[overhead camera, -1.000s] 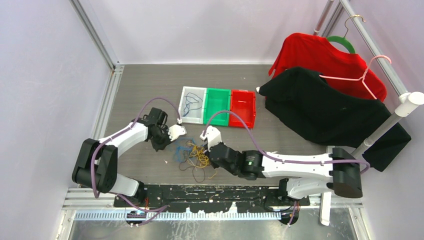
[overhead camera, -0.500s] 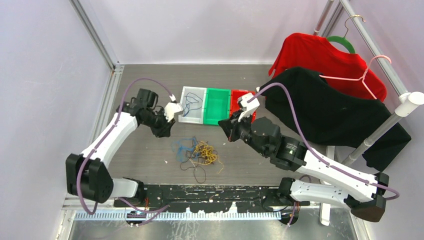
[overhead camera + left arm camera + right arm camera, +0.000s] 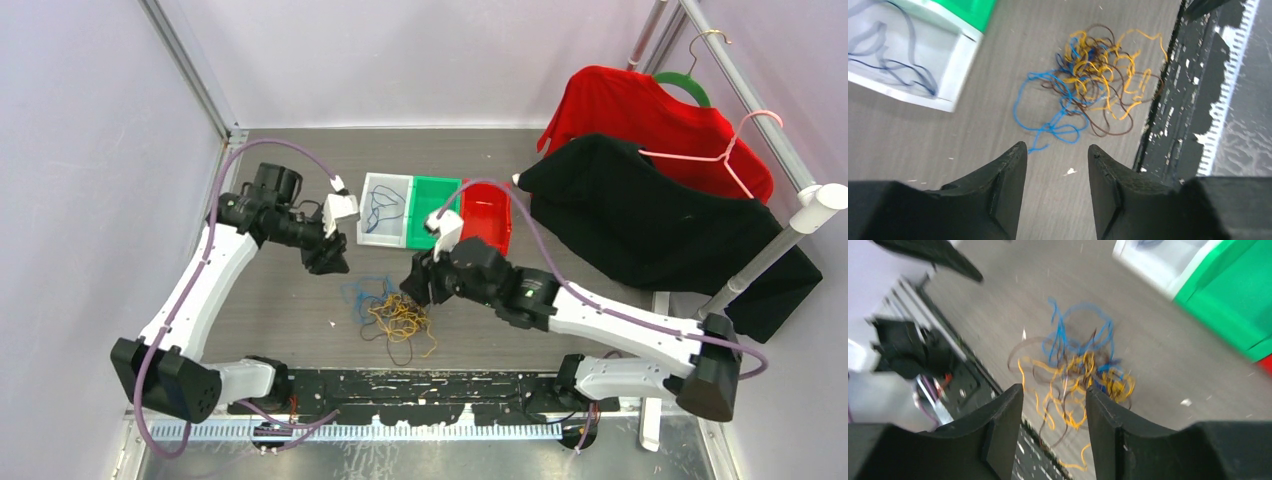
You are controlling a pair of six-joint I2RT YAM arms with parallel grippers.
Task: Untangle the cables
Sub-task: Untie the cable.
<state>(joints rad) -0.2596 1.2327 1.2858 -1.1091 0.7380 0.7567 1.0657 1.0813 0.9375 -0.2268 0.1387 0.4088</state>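
Lilac walls [image 3: 90, 150] enclose a grey wood-grain table [image 3: 280, 300]. At its 2 o'clock hang a black shirt [image 3: 640, 215] and a red shirt [image 3: 640, 110]. The cables [image 3: 395, 312] lie tangled at 6 o'clock from the white bin [image 3: 372, 238]. The left gripper [image 3: 1055, 150] and the right gripper [image 3: 1054, 392] are both parted and empty.

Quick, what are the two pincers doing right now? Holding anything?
Left pincer: open, holding nothing.
Right pincer: open, holding nothing.

Grey table [image 3: 290, 180] — tangled cables [image 3: 395, 315], three bins [image 3: 433, 212]
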